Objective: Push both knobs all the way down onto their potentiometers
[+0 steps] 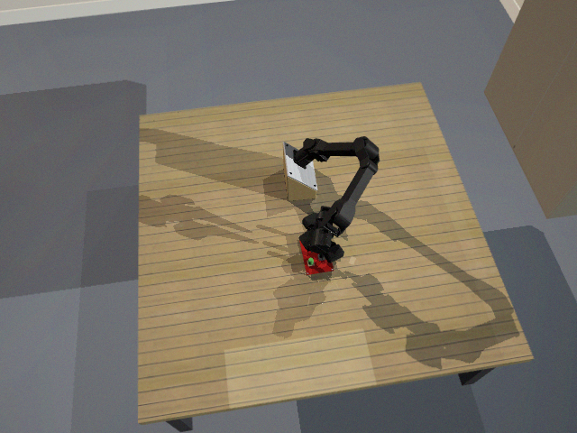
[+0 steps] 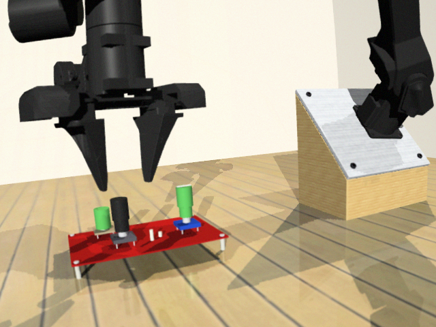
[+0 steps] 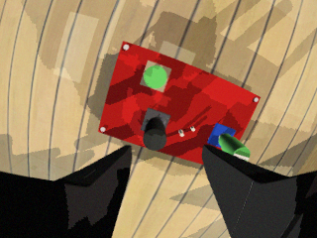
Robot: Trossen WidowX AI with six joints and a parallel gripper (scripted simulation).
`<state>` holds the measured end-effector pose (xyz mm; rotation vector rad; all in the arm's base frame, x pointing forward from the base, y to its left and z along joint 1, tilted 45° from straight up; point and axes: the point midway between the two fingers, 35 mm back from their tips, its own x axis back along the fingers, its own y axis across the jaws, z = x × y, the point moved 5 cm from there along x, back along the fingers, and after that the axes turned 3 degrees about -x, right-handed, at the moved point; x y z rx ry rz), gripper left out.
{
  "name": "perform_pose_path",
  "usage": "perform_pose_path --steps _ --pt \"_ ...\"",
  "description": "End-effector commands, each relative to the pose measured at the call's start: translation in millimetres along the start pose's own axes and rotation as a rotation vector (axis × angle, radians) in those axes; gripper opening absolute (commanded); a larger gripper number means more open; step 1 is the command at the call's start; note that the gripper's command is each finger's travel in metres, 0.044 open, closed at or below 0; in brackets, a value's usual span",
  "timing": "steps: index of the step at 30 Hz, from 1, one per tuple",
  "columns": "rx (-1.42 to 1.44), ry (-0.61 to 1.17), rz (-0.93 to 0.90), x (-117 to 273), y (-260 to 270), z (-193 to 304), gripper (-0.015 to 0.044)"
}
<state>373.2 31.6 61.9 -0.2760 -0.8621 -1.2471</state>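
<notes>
The red circuit board (image 1: 321, 269) (image 2: 208, 232) (image 3: 223, 94) stands on short white legs. A black knob (image 2: 120, 212) (image 3: 155, 137) stands over a dark grey potentiometer (image 2: 123, 238) (image 3: 158, 116), with a little white shaft showing between them. A taller green knob (image 2: 184, 200) (image 3: 233, 144) stands over a blue potentiometer (image 2: 191, 224) (image 3: 218, 135), also with white shaft showing. A short green knob (image 2: 102, 218) (image 3: 156, 77) sits low on a beige potentiometer, no shaft visible. My gripper (image 2: 125, 185) (image 3: 167, 151) is open and empty, its fingertips above the black knob's top, in the exterior view.
Two small white posts (image 2: 151, 234) (image 3: 181, 133) stand on the board between the black and taller green knobs. The arm's base is mounted on a sloped metal plate (image 1: 303, 175) (image 2: 330, 130) on a wooden wedge (image 1: 300, 191) (image 2: 383, 197), beside the board.
</notes>
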Motion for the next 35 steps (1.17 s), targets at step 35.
perform_pose_path --steps 35 --pt "-0.01 -0.007 0.004 23.2 -152.4 29.1 0.044"
